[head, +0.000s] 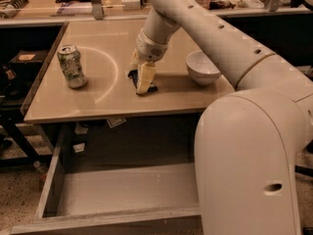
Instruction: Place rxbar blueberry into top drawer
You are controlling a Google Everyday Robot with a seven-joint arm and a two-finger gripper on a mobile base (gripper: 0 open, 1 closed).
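Note:
The rxbar blueberry (152, 88) is a dark navy bar lying flat on the tan table (112, 102), near its middle. Only its ends show, because my gripper (142, 77) is down on top of it, reaching from the arm at the right. The top drawer (49, 192) is pulled out below the table's front edge, and its grey floor is bare. The bar rests on the table, not in the drawer.
A green-and-white soda can (72, 66) stands upright on the table's left side. A white bowl (202, 67) sits to the right of the gripper. My white arm and base fill the right side of the view. Cluttered benches stand behind the table.

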